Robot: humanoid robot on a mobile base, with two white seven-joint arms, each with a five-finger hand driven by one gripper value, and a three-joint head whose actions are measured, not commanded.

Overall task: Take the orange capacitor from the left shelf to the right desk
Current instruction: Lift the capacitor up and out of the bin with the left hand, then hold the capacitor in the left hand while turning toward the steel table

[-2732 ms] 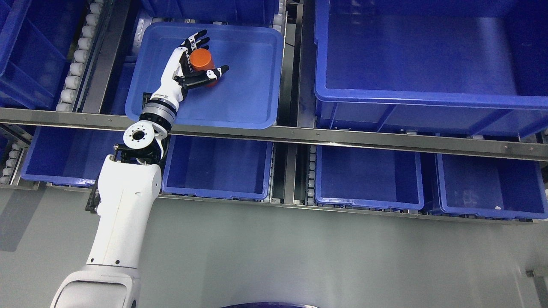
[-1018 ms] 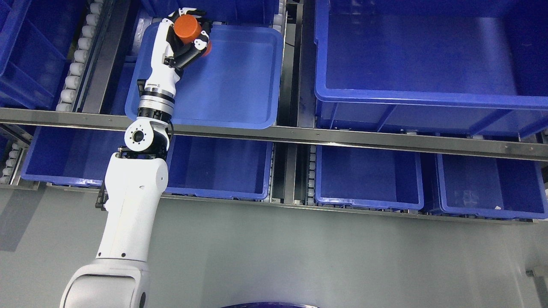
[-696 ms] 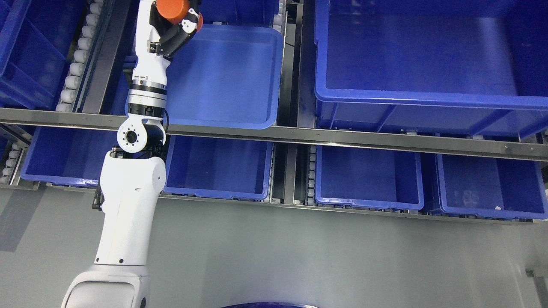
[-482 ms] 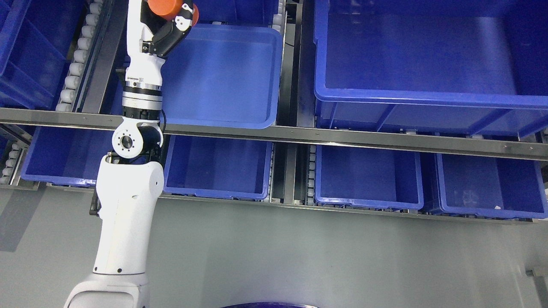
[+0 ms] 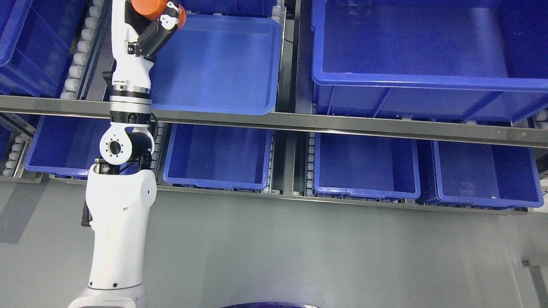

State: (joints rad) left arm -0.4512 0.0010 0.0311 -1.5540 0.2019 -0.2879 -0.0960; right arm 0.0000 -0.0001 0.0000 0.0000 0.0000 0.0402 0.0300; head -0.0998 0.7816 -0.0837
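Observation:
My left hand (image 5: 150,19) is raised to the top edge of the head view, its fingers curled around the orange capacitor (image 5: 149,7), a squat orange cylinder partly cut off by the frame. The hand hangs above the left rim of the shallow blue tray (image 5: 222,60) on the upper shelf level, and the capacitor is lifted clear of the tray floor. My white left arm (image 5: 120,205) rises from the bottom left. The right arm does not show.
A steel shelf rail (image 5: 342,126) crosses the picture below the tray. A large deep blue bin (image 5: 428,51) sits at the upper right, several smaller blue bins (image 5: 218,156) line the lower level, and roller tracks (image 5: 79,51) run at the left. Grey floor (image 5: 321,256) lies below.
The left hand closed on the capacitor in the tray, lifted it up and leftward to the top edge. The camera view has also shifted slightly.

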